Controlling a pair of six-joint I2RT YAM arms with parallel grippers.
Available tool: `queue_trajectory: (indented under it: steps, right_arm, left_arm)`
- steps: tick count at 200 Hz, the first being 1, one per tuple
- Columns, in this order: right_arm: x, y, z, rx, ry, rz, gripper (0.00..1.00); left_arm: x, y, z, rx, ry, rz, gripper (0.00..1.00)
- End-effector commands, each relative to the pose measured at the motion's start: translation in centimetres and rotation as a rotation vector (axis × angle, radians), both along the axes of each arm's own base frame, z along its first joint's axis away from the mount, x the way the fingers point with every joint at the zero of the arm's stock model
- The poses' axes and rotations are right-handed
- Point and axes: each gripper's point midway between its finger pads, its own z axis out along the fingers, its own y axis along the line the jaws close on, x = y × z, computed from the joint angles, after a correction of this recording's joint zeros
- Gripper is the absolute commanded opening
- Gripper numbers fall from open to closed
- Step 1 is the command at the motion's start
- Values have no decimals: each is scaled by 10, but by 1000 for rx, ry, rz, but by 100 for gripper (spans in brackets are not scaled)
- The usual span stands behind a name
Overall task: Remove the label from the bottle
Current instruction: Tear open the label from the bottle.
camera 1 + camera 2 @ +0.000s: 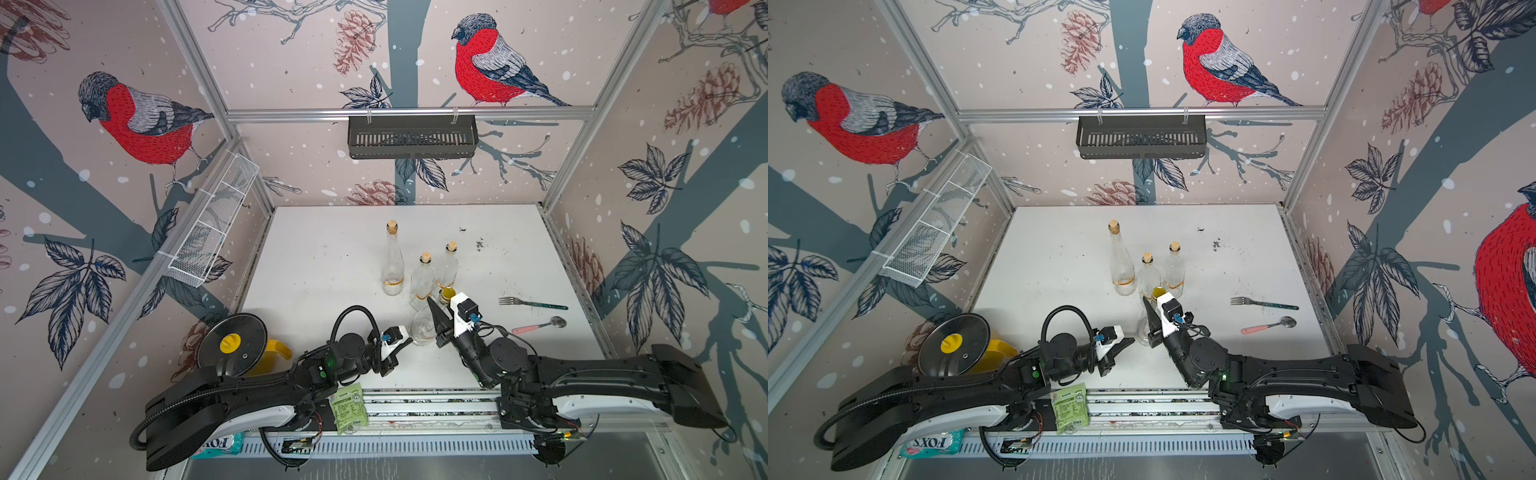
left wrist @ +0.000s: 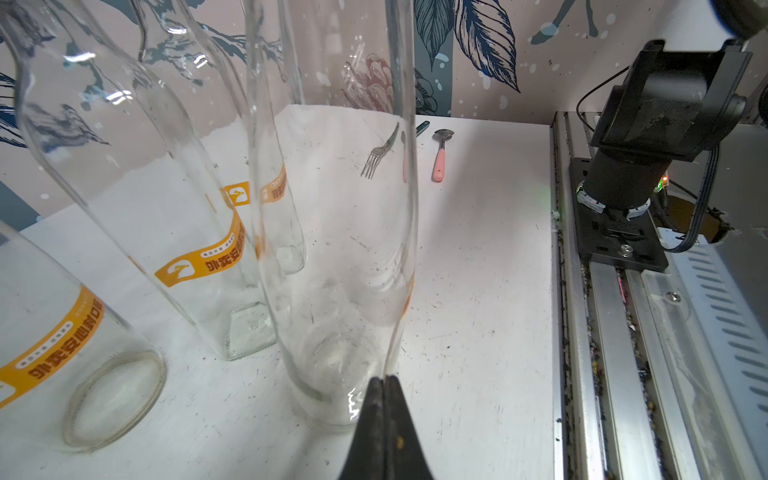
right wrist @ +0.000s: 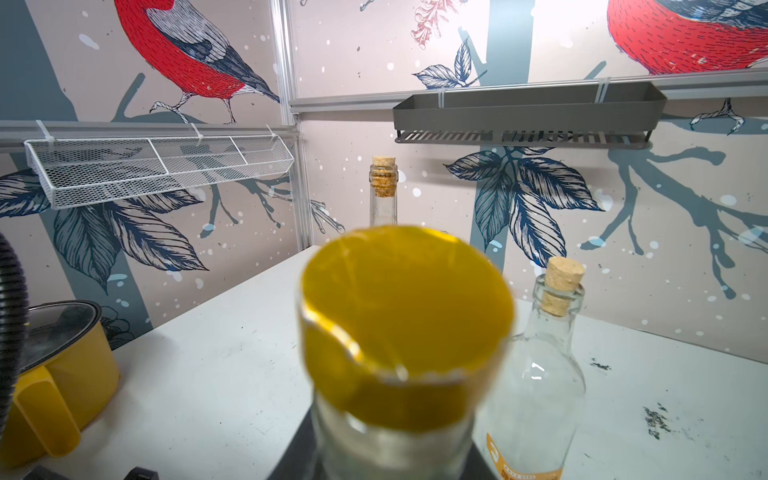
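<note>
A clear glass bottle (image 1: 422, 328) (image 1: 1144, 328) stands near the table's front, with yellow film (image 3: 405, 307) round its top. My right gripper (image 1: 440, 320) is shut on the bottle's upper part (image 3: 395, 449). My left gripper (image 1: 409, 340) (image 2: 384, 380) is shut, its tips against the bottle's lower side wall (image 2: 332, 249). A sliver of orange label (image 2: 410, 291) shows on that edge of the glass, above the tips. I cannot tell whether any label edge is pinched between the jaws.
Three corked bottles (image 1: 392, 266) (image 1: 422, 278) (image 1: 449, 266) with orange labels stand just behind. A fork (image 1: 532, 304) and a pink-handled spoon (image 1: 540, 325) lie to the right. A yellow pot with a lid (image 1: 232, 345) sits front left, a green packet (image 1: 348, 407) on the front rail.
</note>
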Motion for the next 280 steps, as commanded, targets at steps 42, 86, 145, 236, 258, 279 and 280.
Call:
queue_trajectory:
  steps: [42,86,145,236,258,279,280]
  right_arm:
    - [5,8,19,25,-25,-39,1]
    - [0,17,24,16,-10,95,50]
    - [-14,10,29,0,-9,436,85]
    - [-11,21,21,-181,14,749,92]
    - [-8,27,17,-201,15,774,91]
    - [-5,32,15,-209,17,790,91]
    - [-5,32,15,-209,18,790,91]
  left_arm:
    - [3,2,4,-6,-30,8,0]
    - [9,5,3,1,-34,48,0]
    - [12,10,6,-9,-38,77,0]
    - [32,30,10,-17,-38,243,0]
    - [31,32,12,-24,-40,245,0]
    - [31,34,14,-32,-45,251,0]
    - [31,34,14,-32,-45,251,0]
